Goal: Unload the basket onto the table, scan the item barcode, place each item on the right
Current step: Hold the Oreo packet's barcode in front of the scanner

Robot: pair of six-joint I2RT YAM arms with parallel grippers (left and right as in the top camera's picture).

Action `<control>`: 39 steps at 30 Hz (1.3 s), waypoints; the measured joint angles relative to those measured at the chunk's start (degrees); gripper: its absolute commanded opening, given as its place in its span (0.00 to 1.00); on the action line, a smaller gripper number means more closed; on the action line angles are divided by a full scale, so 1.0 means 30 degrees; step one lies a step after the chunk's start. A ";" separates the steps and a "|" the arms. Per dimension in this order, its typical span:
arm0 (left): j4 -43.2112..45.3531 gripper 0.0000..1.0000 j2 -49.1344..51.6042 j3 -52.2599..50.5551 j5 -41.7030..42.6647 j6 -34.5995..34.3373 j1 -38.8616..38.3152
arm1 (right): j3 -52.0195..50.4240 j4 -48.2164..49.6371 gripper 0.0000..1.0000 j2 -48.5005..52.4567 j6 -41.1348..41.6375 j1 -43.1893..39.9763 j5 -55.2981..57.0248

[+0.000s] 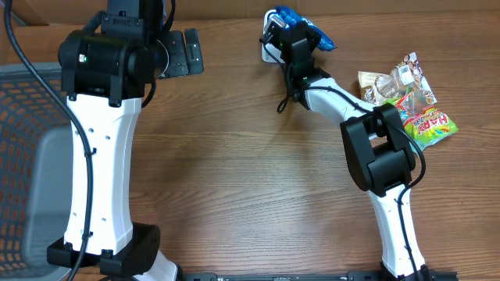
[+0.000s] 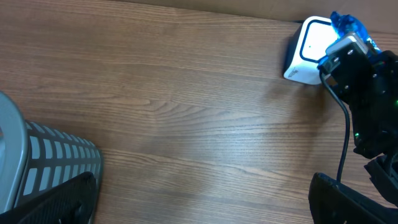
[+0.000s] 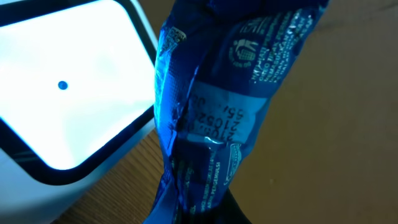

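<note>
Overhead, we see the right gripper [image 1: 291, 31] pinched tight on a crinkly blue plastic packet [image 1: 301, 16], and it holds the packet just beside the small white box scanner with a black-edged window [image 1: 269, 53]. Up close in the right wrist view, the blue packet [image 3: 217, 112] hangs right by the scanner's window [image 3: 62, 81], which glows white with one tiny blue dot. We can see white print and some numbers on the packet, but they are too blurry for us to read. We cannot tell if the packet touches the scanner. The left gripper [image 1: 191, 53] is well away from the scanner, out on the scanner's left side, with its jaws spread wide and nothing between them. From the left wrist view we look across the brown wooden table [image 2: 186, 93] and see the scanner [image 2: 308, 53] far off, with the blue packet [image 2: 345, 25] just past it. A grey mesh basket [image 1: 31, 117] sits even farther out on that same left side. On the scanner's other side, well apart from it, lies a little pile of bright snack bags [image 1: 406, 97].
</note>
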 measured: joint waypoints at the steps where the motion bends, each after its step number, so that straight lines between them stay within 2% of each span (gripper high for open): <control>1: 0.0000 1.00 0.0000 0.0000 0.0000 0.0000 0.0000 | 0.0000 -0.0029 0.04 0.0000 -0.0299 0.0000 -0.0131; 12: 0.0000 1.00 0.0000 0.0007 0.0000 0.0000 0.0000 | 0.0000 -0.0838 0.04 0.0000 -0.1348 0.0459 -0.1450; 39: 0.0000 1.00 0.0000 0.0000 0.0000 0.0000 0.0000 | 0.0000 0.1690 0.04 0.0590 -0.2492 -0.0189 -0.0401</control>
